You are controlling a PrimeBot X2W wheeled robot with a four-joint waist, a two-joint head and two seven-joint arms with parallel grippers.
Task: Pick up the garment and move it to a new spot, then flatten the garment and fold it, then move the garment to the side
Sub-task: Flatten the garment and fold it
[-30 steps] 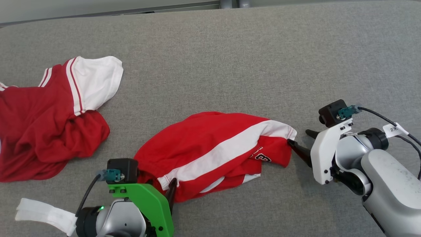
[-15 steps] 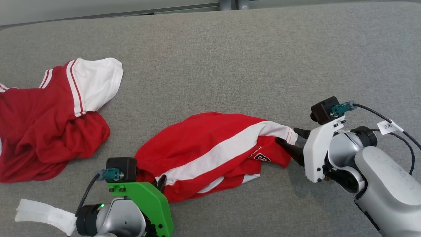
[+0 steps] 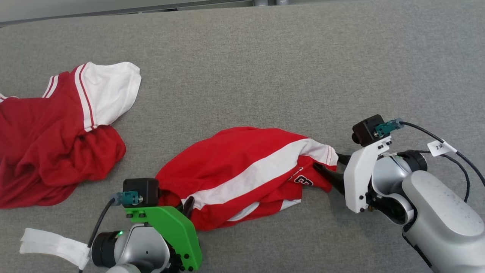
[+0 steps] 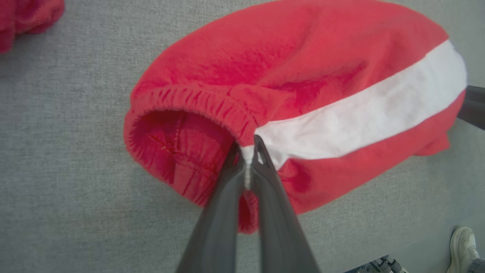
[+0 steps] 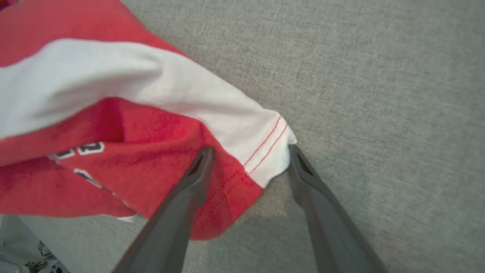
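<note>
Red shorts [image 3: 246,170] with 1 white stripe lie crumpled on grey fabric surface [image 3: 265,68], centre-front. Left gripper [image 4: 248,149] clamped tight on the elastic waistband end. Right gripper [image 5: 250,153] spread wide, 2 fingers straddling the white-striped leg hem corner, not gripping. Second red-and-white garment [image 3: 57,144] lies well apart at left.

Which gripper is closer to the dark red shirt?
Left. The left gripper is near the shirt, shut on the shorts; the right gripper is open at the shorts' far end.
</note>
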